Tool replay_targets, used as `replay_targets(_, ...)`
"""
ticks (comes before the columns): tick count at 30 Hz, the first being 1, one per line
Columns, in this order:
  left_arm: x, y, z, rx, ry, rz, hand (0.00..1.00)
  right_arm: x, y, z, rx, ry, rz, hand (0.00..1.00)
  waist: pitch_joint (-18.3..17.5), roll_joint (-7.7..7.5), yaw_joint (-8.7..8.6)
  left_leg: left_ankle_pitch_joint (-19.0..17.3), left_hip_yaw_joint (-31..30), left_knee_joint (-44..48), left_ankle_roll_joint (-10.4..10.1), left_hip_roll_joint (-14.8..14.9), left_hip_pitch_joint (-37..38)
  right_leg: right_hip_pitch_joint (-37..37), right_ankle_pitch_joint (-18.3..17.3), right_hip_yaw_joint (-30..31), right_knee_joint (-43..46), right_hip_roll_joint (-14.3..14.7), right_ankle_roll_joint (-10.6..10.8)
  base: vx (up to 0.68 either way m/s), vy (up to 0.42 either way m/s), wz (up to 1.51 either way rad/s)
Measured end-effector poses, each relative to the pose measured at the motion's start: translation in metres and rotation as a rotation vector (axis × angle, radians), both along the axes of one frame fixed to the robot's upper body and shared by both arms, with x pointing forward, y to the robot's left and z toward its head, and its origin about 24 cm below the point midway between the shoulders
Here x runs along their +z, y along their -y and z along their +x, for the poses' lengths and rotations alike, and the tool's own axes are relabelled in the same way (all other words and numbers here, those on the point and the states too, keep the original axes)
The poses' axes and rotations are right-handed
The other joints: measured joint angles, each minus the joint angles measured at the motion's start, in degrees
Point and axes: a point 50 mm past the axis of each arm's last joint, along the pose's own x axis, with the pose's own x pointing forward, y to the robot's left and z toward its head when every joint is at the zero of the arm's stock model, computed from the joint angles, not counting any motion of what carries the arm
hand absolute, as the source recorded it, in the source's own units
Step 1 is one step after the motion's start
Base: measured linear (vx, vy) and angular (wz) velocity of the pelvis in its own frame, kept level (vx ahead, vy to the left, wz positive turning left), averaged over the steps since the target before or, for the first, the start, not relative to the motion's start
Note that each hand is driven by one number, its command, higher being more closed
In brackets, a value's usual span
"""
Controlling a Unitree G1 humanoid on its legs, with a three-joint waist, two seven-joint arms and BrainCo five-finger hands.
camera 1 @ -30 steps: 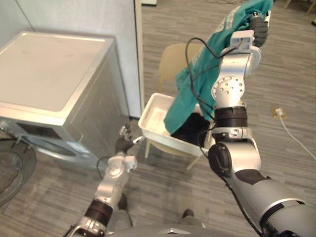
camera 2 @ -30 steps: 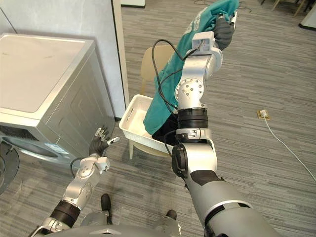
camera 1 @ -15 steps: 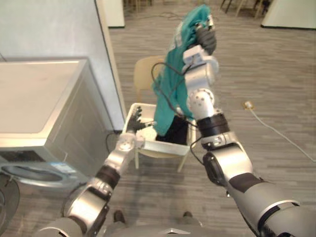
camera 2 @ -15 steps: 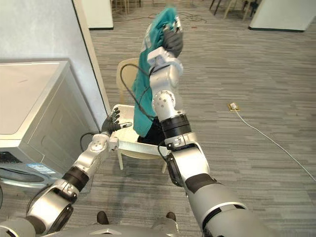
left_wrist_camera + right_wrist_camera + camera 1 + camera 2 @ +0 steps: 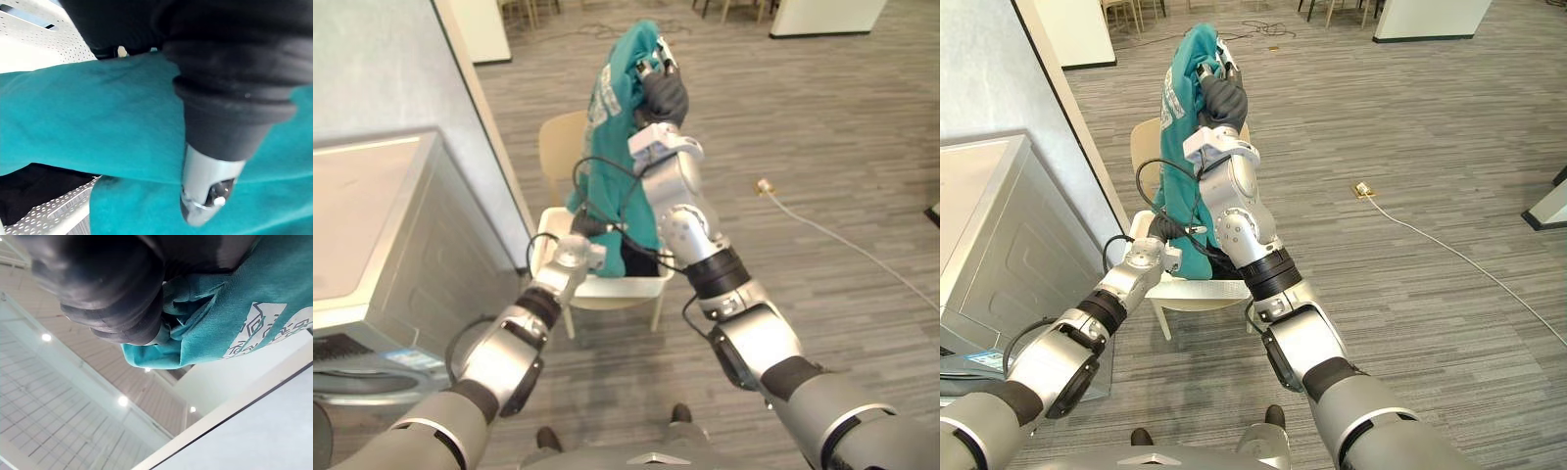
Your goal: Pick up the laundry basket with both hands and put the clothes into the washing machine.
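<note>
My right hand is raised high above the chair and shut on the top of a teal shirt, which hangs down into the white laundry basket. The bunched teal cloth shows past that hand in the right wrist view. The basket stands on a beige chair and also holds a black garment. My left hand is at the basket's left side, against the shirt's lower part. The basket's perforated wall shows beside it. The washing machine stands at the left.
A grey partition wall rises behind the washing machine, close to the chair. A white cable with a plug lies on the grey floor to the right. Open floor stretches to the right of the chair.
The camera has swung right. My left hand has risen from low by the washing machine to the basket and the shirt's lower part. The right hand still holds the shirt aloft.
</note>
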Motion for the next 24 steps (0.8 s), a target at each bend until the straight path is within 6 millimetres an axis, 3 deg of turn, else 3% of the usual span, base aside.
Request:
replay_targets(5,0.001,0.007,0.0,-0.01,-0.007,-0.012,0.0,-0.004,-0.005,-0.001,0.023,-0.018,0.01,1.0,-0.38,1.05,-0.81,-0.03,0.09,0.01,-0.05,-0.14,0.04,-0.7,0.27,0.81,0.57,-0.03,0.48,0.01,-0.003,-0.06)
replay_targets(12,-0.001,0.037,-0.008,-0.054,-0.05,-0.064,0.0,-0.004,-0.025,-0.024,0.123,0.038,0.003,1.0,-0.62,2.33,-1.63,-0.7,1.28,0.01,-0.89,-0.1,1.09,-2.11,-1.37,2.36,3.63,-0.23,0.55,0.0,-0.002,-0.08)
replay_targets(15,0.005,0.045,-0.008,-0.033,-0.055,-0.121,0.0,-0.004,-0.035,-0.038,0.183,0.058,0.036,1.0,-1.22,3.67,-2.18,-1.31,3.69,0.0,-1.17,-0.12,1.45,-4.51,-2.23,4.52,5.58,-0.25,0.19,-0.01,-0.002,-0.34)
replay_targets(19,0.01,0.05,-0.008,-0.029,-0.073,-0.208,0.0,-0.008,-0.032,-0.047,0.197,0.065,0.07,1.0,-1.74,4.7,-3.35,-1.77,6.5,-0.01,-1.5,0.02,2.66,-5.83,-2.56,7.0,6.83,0.16,0.28,0.01,-0.013,-0.34)
replay_targets(20,0.01,0.051,-0.008,-0.027,-0.081,-0.236,1.0,-0.009,-0.031,-0.05,0.198,0.07,0.084,1.0,-1.76,4.73,-3.85,-1.98,7.46,0.0,-1.36,-0.03,3.12,-5.87,-2.7,7.25,7.2,0.2,0.49,0.02,-0.006,-0.22)
replay_targets(24,0.028,0.057,-0.006,-0.028,-0.061,-0.392,1.0,-0.006,-0.03,-0.062,0.223,0.1,0.136,1.0,-1.9,4.88,-3.86,-2.13,9.56,0.0,-0.74,-0.44,3.05,-7.58,-3.07,8.75,7.98,0.09,1.03,0.02,-0.001,-0.17)
